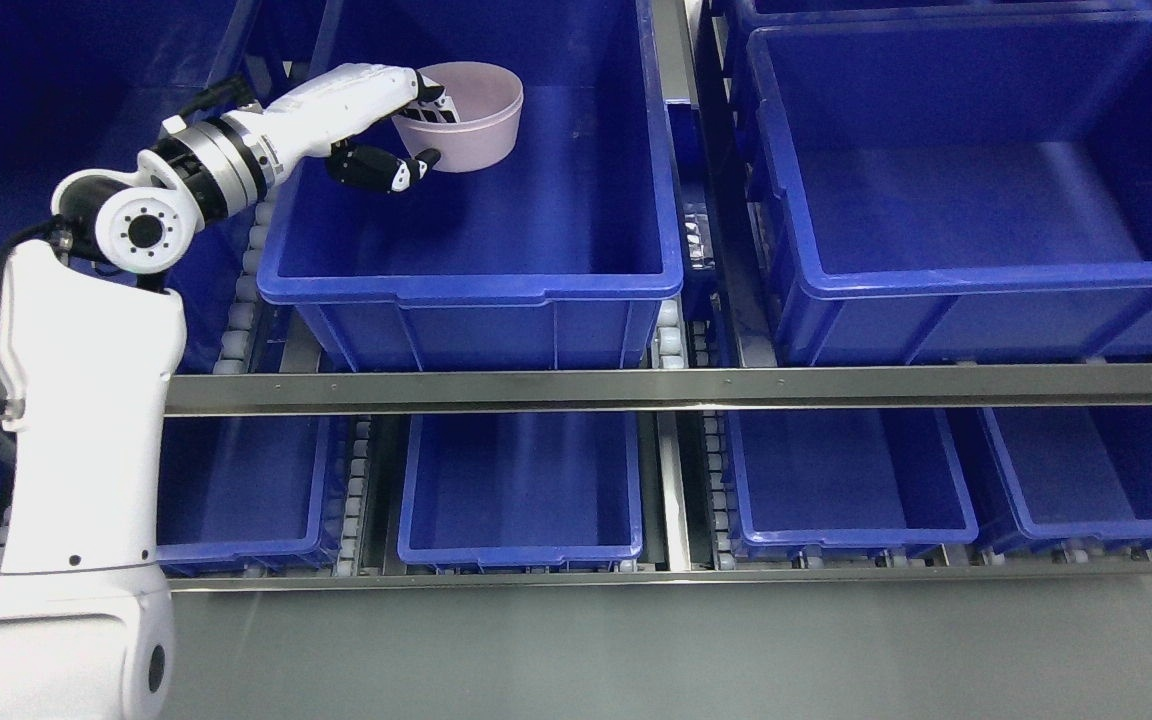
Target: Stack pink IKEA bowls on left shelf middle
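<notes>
Fingers [431, 100] of left hand [376, 120] clamped over pink bowl [471, 120] rim, thumb outside | bowl tilted, at far-left corner of blue bin [496, 280] | advise levelling before release; only one bowl visible.

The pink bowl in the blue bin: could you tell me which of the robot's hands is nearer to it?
Left. The left hand grips the pink bowl at its near rim, inside the blue bin. The right hand is out of view.

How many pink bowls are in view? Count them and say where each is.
1. The pink bowl is in the left robot hand, inside the upper middle blue bin. A nested bowl could be hidden.
</notes>
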